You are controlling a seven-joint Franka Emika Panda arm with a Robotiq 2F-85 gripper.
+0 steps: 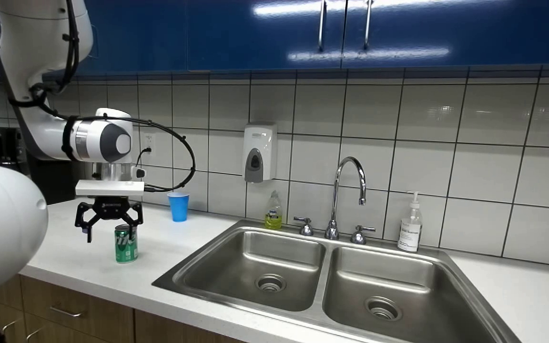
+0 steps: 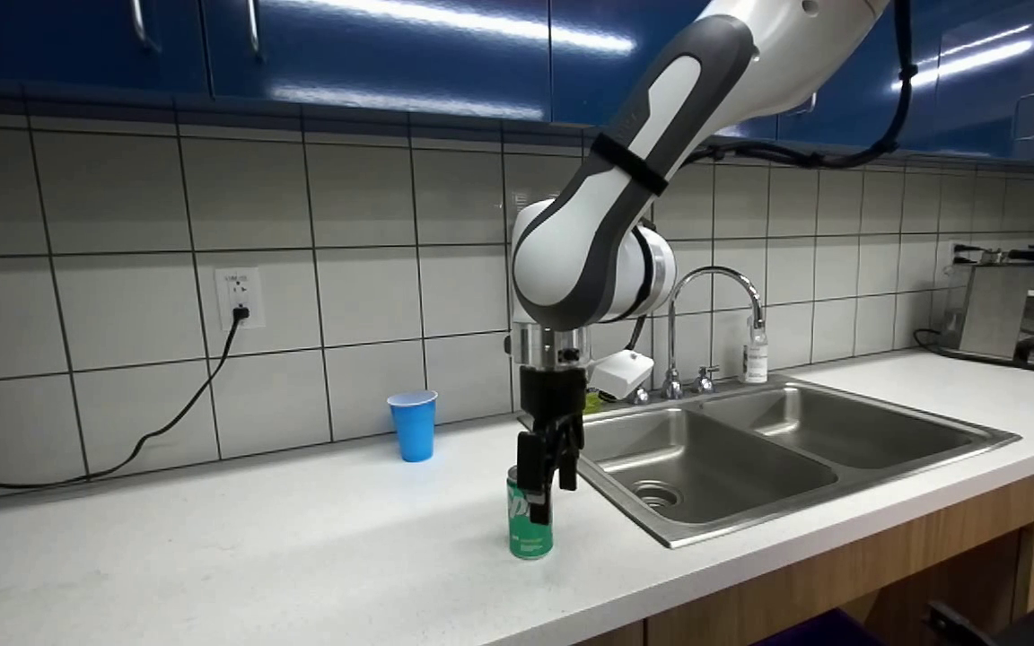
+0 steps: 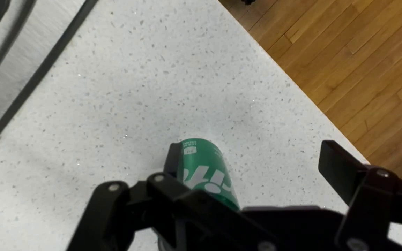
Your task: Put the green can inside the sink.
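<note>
Claw (image 1: 109,237) spread, can (image 1: 126,248) near sink rim (image 1: 202,253)

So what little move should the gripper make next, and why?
Probably ease the open gripper leftward in the wrist view, centering the green can between its fingers: the can shows off-center there, partly hidden behind one finger and well away from the other.

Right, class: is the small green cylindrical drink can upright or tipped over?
Upright: in both exterior views the green can stands on its base on the white speckled countertop, sides near vertical.
</note>
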